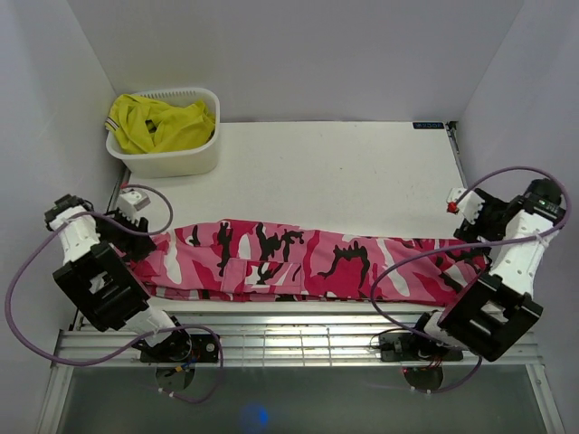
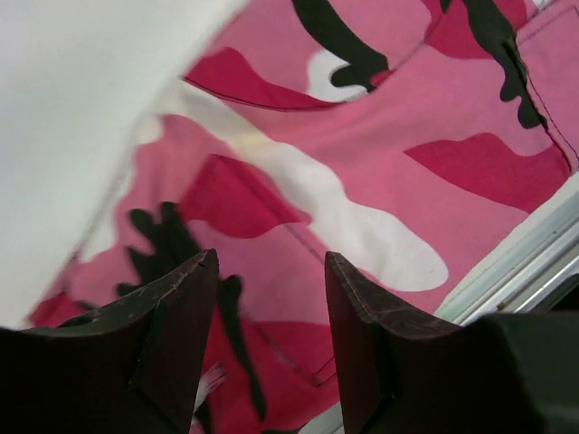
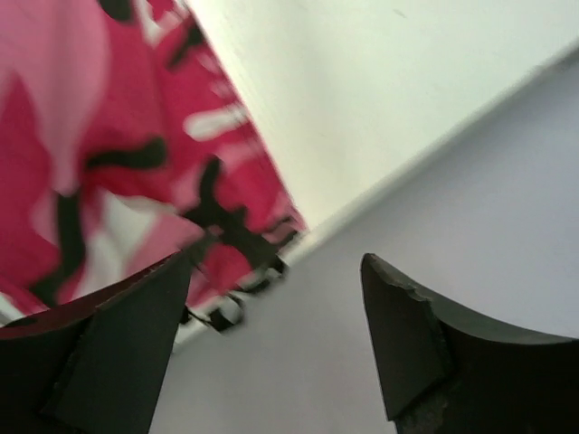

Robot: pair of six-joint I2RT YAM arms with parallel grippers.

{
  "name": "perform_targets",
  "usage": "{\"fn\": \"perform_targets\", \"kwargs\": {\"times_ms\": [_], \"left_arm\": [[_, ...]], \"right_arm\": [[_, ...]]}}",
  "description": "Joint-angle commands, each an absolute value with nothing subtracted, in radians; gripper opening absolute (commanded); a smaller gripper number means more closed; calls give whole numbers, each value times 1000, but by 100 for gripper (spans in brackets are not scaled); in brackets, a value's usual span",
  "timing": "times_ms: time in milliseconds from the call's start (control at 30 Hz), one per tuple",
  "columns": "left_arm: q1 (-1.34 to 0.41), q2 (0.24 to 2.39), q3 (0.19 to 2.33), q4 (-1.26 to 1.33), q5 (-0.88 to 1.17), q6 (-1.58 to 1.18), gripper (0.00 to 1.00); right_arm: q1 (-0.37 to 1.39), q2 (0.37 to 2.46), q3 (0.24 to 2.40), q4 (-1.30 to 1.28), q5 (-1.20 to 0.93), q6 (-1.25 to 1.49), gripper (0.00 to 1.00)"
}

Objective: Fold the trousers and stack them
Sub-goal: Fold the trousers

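The pink, white, dark red and black camouflage trousers lie stretched across the table near its front edge, folded lengthwise into a long band. At their left end, my left gripper hovers just over the cloth. In the left wrist view the trousers fill the frame below the left gripper, which is open and empty. My right gripper is at the right end of the trousers. In the right wrist view it is open and empty, with the trousers' end to its left.
A white basket holding a yellow garment stands at the table's back left corner. A metal rail runs along the front edge. Grey walls close in the table on the left, right and back.
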State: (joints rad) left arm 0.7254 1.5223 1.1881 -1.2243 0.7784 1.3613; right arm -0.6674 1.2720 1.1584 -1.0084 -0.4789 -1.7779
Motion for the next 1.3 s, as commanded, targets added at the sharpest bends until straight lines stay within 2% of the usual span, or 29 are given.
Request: {"fn": "perform_targets", "kwargs": {"times_ms": [0,100,233,400,500,667,867,1267], "left_arm": [[652,1491,1045,-1053,622,1146,61],[592,1554,993,-941,511,1011,55],[588,1690,1031,-859,414,870,49],[592,1822,1123,-792,308,773,44],[594,1851,1170,-782,270,761,42],[594,1835,1189,-793,273,781,44],[592,1761,1131,-782,324,801,52],[592,1741,1052,-767,351,801,54]], "right_arm": [[-523,1327,1085,-1111,-392,-1457,79],[-434,1370,968,-993,-330,-1344,75],[-377,1452,919,-866,-256,-1168,73],[-311,1546,987,-773,-245,-1019,68],[-316,1539,1081,-833,-278,-937,72],[-405,1514,1253,-955,-294,-926,76],[-546,1607,1339,-1086,-363,-936,77],[-551,1632,1132,-936,-419,-819,73]]}}
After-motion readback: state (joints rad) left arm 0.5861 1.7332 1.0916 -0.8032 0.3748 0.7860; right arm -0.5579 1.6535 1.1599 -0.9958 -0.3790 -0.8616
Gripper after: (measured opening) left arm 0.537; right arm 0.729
